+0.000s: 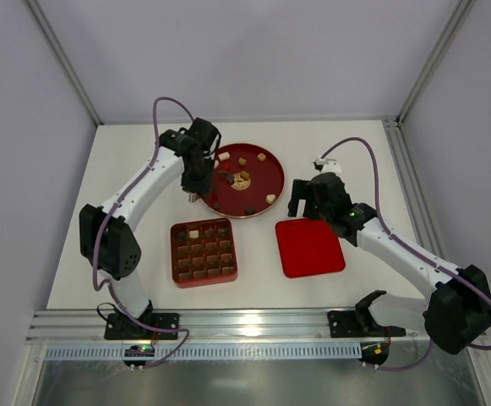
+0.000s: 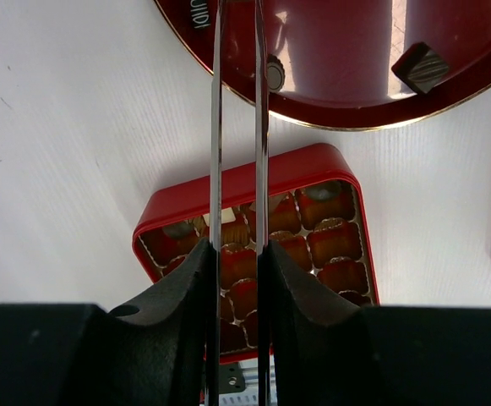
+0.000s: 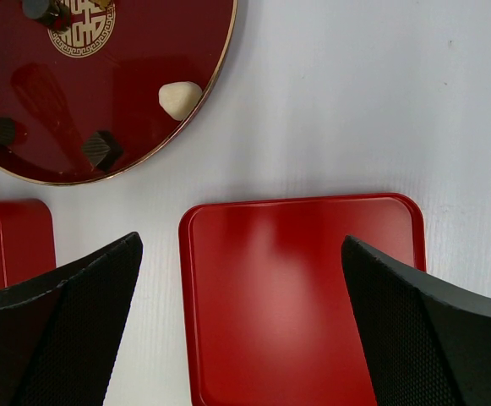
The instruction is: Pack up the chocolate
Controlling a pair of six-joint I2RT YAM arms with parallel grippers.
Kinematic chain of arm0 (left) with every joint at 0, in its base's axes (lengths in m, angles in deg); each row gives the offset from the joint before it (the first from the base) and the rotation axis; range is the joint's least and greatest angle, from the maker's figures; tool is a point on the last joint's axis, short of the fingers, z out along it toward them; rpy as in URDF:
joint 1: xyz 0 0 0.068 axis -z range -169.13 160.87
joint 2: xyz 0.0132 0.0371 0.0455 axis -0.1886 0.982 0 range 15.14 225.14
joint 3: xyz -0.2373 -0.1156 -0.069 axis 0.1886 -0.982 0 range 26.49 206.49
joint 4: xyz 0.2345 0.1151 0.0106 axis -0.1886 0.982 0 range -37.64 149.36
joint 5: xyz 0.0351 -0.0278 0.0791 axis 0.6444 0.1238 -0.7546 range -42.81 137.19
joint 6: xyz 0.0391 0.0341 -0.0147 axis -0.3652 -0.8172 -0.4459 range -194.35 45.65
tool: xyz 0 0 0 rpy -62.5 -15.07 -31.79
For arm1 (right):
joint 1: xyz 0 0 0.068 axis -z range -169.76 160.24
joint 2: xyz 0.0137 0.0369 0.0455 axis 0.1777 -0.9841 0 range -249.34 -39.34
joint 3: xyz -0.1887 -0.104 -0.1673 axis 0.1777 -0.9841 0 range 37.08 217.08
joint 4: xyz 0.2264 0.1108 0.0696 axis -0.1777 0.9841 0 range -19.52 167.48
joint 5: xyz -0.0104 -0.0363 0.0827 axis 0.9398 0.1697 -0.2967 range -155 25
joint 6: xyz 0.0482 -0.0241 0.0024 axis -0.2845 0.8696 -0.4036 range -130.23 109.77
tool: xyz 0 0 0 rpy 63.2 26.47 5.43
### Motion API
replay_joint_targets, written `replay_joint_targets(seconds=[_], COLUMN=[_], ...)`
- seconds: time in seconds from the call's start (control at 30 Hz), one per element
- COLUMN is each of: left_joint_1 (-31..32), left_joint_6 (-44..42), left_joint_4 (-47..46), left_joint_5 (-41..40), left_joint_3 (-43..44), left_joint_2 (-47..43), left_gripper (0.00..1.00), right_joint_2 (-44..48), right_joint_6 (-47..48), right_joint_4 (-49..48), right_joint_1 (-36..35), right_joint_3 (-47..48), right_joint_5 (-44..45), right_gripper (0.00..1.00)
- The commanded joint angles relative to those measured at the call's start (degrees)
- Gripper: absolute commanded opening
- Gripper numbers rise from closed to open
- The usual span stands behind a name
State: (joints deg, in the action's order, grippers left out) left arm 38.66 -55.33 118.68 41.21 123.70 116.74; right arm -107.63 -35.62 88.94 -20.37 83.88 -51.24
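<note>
Several pieces of chocolate point(image 1: 243, 178), dark, tan and cream, lie on a round red plate point(image 1: 260, 174). The left wrist view shows a dark cube point(image 2: 420, 66) on it and a small round piece point(image 2: 273, 74) beside the right blade. The square red tray point(image 1: 177, 255) sits in front of the plate with a cream piece point(image 1: 194, 233) in a far cell. My left gripper point(image 1: 193, 194) hangs over the plate's left rim, its two thin metal blades point(image 2: 217, 127) a narrow gap apart, tips out of view. My right gripper point(image 3: 241, 321) stands open above the flat red lid point(image 3: 296, 288).
The red lid point(image 1: 310, 247) lies right of the tray, below the plate. A cream piece point(image 3: 180, 99) and a dark cube point(image 3: 101, 149) sit near the plate's near-right rim. White table runs to metal frame posts at the back and a rail at the near edge.
</note>
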Motion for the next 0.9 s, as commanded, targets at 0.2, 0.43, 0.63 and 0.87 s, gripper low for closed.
replay_joint_targets(seconds=[0.2, 0.43, 0.63, 0.87], left_joint_1=[0.1, 0.2, 0.1, 0.1], left_joint_6=[-0.5, 0.1, 0.6, 1.5], left_joint_4=[0.4, 1.7, 3.5, 5.4], left_joint_5=[-0.5, 0.5, 1.1, 3.2], left_joint_3=[3.1, 2.0, -0.6, -7.2], left_joint_2=[-3.4, -7.6, -12.8, -20.6], left_gripper=[0.26, 0.26, 0.27, 0.27], right_joint_2=[-0.2, -0.4, -0.6, -0.8], right_joint_6=[0.2, 0.1, 0.0, -0.1], right_joint_4=[-1.8, -1.9, -1.8, -1.8], right_joint_1=[0.4, 0.4, 0.4, 0.5], right_joint_3=[0.6, 0.7, 0.8, 1.2], right_joint_5=[0.2, -0.1, -0.2, -0.3], right_gripper=[1.00, 1.00, 1.00, 1.00])
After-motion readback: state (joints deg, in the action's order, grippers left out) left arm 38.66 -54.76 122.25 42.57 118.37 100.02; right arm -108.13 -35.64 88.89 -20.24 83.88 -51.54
